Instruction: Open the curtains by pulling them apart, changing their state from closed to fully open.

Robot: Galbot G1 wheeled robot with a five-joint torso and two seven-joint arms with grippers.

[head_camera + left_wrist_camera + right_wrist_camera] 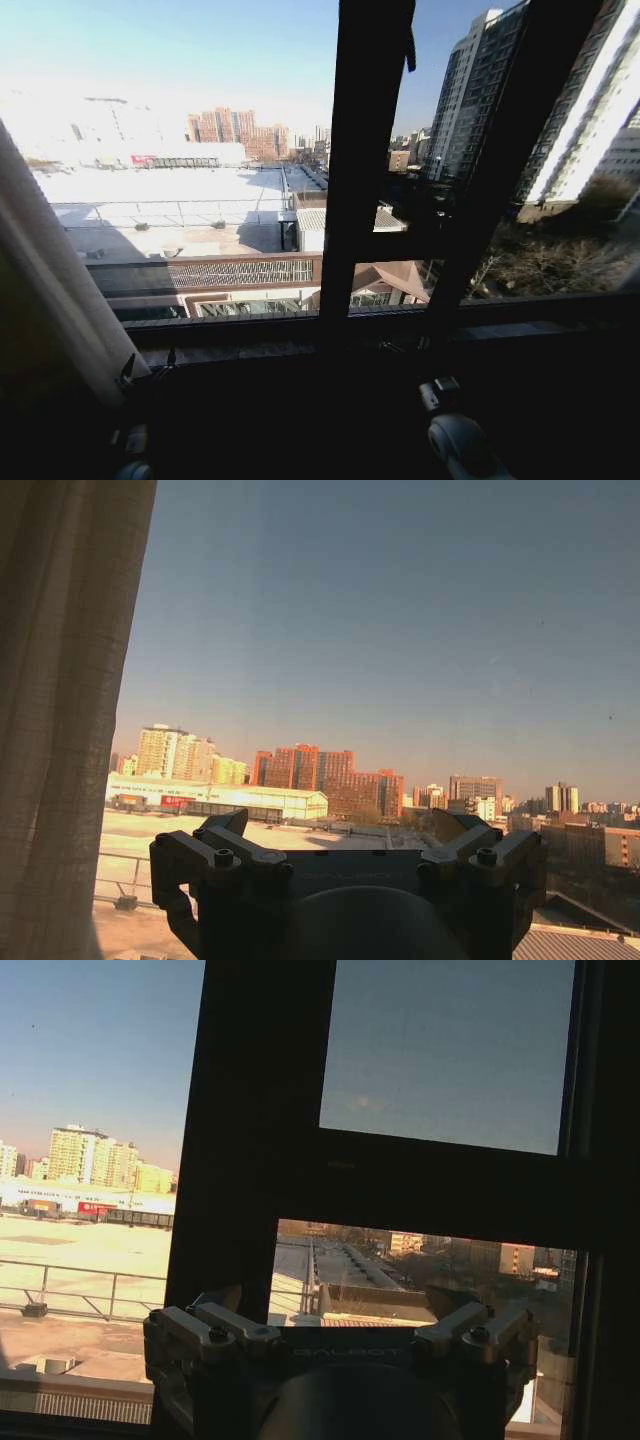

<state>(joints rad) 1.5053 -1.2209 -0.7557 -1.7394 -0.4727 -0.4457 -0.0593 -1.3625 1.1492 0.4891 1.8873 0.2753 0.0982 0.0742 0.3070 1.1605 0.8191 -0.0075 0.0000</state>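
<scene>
The curtain (50, 270) is bunched at lower left; the window is exposed. Left gripper (350, 865) and right gripper (340, 1345) are spread, empty; opening seems finished, retraction remains.

Your left gripper (345, 855) and right gripper (340, 1325) both sit low, fingers spread wide, gripping nothing, aimed forward.
</scene>
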